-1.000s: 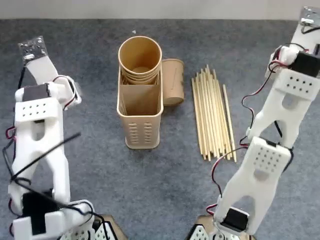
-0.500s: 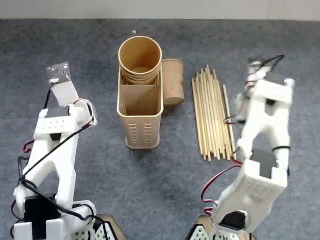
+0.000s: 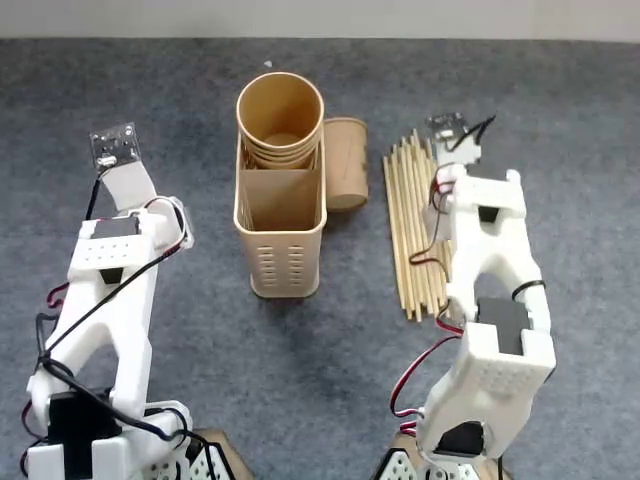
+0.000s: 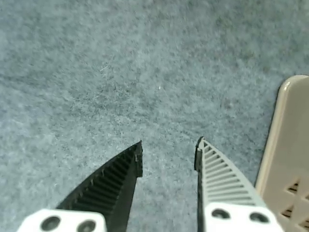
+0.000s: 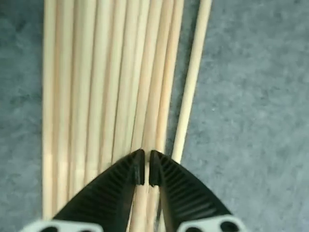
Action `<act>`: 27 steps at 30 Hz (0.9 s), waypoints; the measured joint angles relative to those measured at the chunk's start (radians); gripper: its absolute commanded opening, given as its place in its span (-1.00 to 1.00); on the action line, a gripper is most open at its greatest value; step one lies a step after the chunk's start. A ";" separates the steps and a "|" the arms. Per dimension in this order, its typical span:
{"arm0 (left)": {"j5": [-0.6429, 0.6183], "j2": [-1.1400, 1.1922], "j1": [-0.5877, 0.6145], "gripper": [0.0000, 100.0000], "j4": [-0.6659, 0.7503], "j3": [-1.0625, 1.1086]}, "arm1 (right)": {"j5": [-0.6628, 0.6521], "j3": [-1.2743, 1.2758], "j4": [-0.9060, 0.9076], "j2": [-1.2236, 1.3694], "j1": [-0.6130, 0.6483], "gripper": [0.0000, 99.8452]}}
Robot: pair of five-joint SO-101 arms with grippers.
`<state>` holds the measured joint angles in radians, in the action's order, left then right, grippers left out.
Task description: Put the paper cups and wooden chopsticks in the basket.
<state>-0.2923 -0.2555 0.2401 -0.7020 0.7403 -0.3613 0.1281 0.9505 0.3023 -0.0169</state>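
The basket [image 3: 285, 265] is standing upright around the middle of the table [image 3: 200, 90], its length running from the far edge toward the near edge. A stack of paper cups [image 3: 280, 115] is sitting mouth-up in the compartment closer to the far edge. One more paper cup [image 3: 346, 165] is lying on its side on the table, touching the basket's wall on the side facing the right edge. The wooden chopsticks [image 3: 410, 230] are lying in a flat row farther toward the right edge, parallel to the basket and apart from it.

The right arm [image 3: 485, 230] is reaching over the chopsticks and covering part of the row. In the right wrist view the right tool [image 5: 147, 162] is hanging just above the chopsticks [image 5: 106, 77] with its tips pressed nearly together, only a thin slit showing between them. One single chopstick [image 5: 193, 87] is lying slightly apart from the rest.

The left arm [image 3: 110, 270] is standing between the basket and the left edge. The left tool [image 4: 169, 150] is spread over bare table [image 4: 96, 72], with the basket's wall [image 4: 289, 159] showing near one finger.
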 measured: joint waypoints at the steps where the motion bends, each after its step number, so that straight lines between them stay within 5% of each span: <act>1: 0.000 0.000 -0.002 -0.59 0.000 0.000 | -0.009 0.028 -0.025 0.000 0.000 -0.91; 27: 0.000 -0.002 -0.018 -0.59 0.002 0.009 | -0.032 0.094 -0.071 -0.043 -0.038 -0.67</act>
<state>-0.2923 -0.2570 0.2217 -0.7004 0.7495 -0.3936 0.2217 0.8800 0.2593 -0.0552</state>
